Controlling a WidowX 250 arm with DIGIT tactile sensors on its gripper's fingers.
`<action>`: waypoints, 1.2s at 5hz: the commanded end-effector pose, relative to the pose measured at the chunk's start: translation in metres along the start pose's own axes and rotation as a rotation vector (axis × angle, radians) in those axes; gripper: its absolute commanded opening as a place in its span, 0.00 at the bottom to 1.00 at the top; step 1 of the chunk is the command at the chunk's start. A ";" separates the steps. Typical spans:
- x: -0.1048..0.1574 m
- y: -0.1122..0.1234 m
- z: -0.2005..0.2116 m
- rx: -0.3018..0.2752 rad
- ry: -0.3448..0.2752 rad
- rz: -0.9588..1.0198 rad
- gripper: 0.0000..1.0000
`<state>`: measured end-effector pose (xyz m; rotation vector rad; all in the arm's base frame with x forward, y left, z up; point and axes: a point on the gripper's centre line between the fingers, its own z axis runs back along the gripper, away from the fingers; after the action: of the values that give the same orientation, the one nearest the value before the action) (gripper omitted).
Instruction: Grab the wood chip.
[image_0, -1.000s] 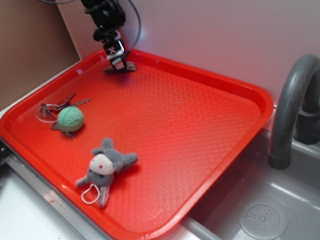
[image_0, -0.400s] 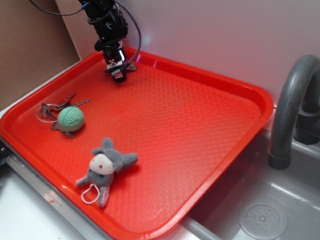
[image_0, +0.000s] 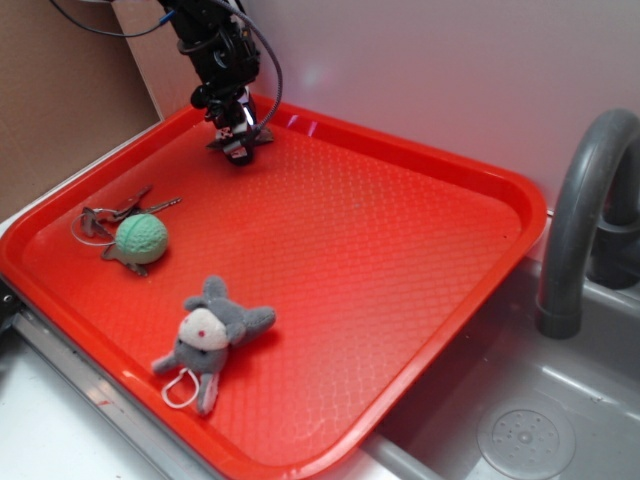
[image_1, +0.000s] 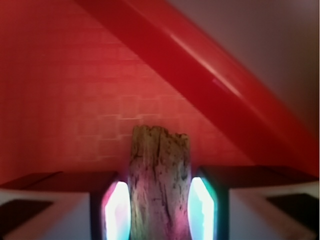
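- Red tray: lies beside the sink and grey faucet.
- Gripper: at the tray's far corner, low over its floor, jaws closed on the wood chip; the wrist view shows the chip clamped between both pads.
- Plush toy: near the tray's front edge.
- Keys with green knitted ball: near the tray's left edge, well apart from the gripper.

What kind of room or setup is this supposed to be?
It looks like a small kitchen counter, maybe a toy one: a grey sink basin with a curved faucet, and a red tray beside it holding small items.
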<state>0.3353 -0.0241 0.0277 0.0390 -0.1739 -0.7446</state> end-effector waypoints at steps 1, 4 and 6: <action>0.026 -0.036 0.048 0.075 -0.008 -0.017 0.00; 0.029 -0.034 0.181 0.008 0.024 0.455 0.00; 0.026 -0.017 0.205 -0.113 0.006 0.698 0.00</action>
<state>0.2965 -0.0435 0.2064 -0.1161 -0.0460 -0.0636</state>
